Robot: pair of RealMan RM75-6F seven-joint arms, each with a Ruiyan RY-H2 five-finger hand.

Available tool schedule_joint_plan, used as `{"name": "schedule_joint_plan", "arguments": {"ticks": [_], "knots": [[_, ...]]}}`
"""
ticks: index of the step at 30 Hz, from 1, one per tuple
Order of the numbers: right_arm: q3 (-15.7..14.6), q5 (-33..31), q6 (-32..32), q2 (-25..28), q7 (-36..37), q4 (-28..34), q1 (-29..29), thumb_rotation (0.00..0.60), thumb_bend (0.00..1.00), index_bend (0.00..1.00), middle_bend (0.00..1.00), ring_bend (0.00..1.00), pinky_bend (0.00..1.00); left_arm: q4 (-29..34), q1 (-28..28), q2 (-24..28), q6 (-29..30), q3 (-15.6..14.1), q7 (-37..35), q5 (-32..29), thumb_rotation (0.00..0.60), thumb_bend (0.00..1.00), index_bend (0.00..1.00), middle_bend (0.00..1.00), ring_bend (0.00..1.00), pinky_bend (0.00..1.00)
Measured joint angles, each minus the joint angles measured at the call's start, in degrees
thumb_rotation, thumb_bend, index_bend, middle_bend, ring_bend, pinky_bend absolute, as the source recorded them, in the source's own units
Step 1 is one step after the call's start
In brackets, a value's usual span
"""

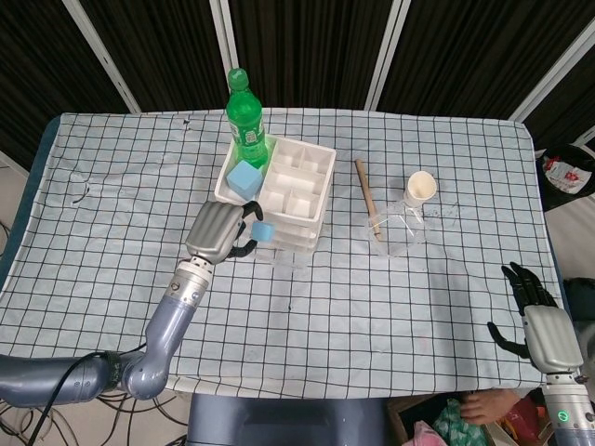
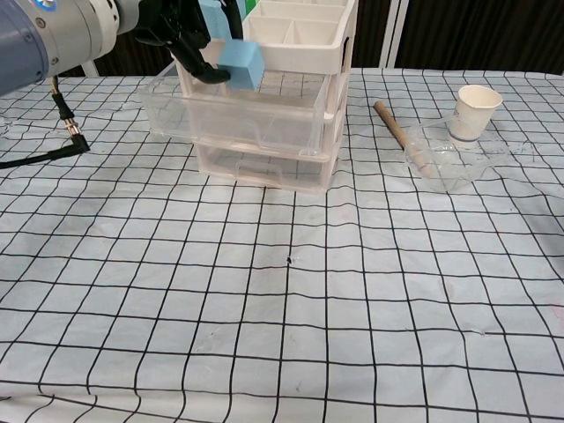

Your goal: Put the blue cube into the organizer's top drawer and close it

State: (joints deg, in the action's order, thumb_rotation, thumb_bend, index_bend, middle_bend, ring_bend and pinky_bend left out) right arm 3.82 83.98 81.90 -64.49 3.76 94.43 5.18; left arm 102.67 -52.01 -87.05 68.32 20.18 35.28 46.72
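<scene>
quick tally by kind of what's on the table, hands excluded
Blue cubes: 2, one held by the left hand over the open top drawer, one in the organizer's top tray
Organizer: 1
Green bottle: 1
Paper cup: 1
Wooden stick: 1
Clear plastic container: 1
Total: 7

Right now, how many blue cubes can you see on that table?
2. One blue cube is held by the left robot hand above the open top drawer. A second blue cube sits in the organizer's top tray, beside the green bottle. More could be hidden.
</scene>
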Motion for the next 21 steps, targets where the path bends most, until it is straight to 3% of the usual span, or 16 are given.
{"name": "schedule_joint_plan", "arguments": {"ticks": [7, 10, 16, 21], "knots": [[0.0, 0.1, 0.0, 0.0, 0.0, 0.0, 0.0, 0.6, 0.28, 0.06, 0.0, 0.0, 0.18, 1.7, 0.9, 1.1, 0.8, -0.9, -1.2, 1.5, 0.6, 0.18, 0.4, 1.0, 0.98, 0.95], [-0.1, 0.1, 0.0, 0.0, -0.1, 0.0, 0.0, 0.6, 0.28, 0.06, 0.0, 0.0, 0.18, 2.8, 1.4, 2.0, 1.2, -1.5, -1.8, 3.0, 0.6, 0.24, 0.41, 1.0, 0.98, 0.95], [-0.1, 0.1, 0.1, -0.1, -0.3, 0.1, -0.1, 0.6, 0.28, 0.06, 0.0, 0.0, 0.18, 6.5, 3.4, 3.8, 2.2, -3.2, -4.7, 8.3, 0.6, 0.39, 0.59, 1.0, 0.98, 0.95], [0.0, 0.0, 0.2, -0.1, -0.4, 0.1, -0.1, 0.6, 0.28, 0.06, 0.0, 0.0, 0.18, 10.2, 6.0, 6.4, 2.3, -7.6, -6.5, 13.9, 0.6, 0.45, 0.7, 1.0, 0.98, 0.94]]}}
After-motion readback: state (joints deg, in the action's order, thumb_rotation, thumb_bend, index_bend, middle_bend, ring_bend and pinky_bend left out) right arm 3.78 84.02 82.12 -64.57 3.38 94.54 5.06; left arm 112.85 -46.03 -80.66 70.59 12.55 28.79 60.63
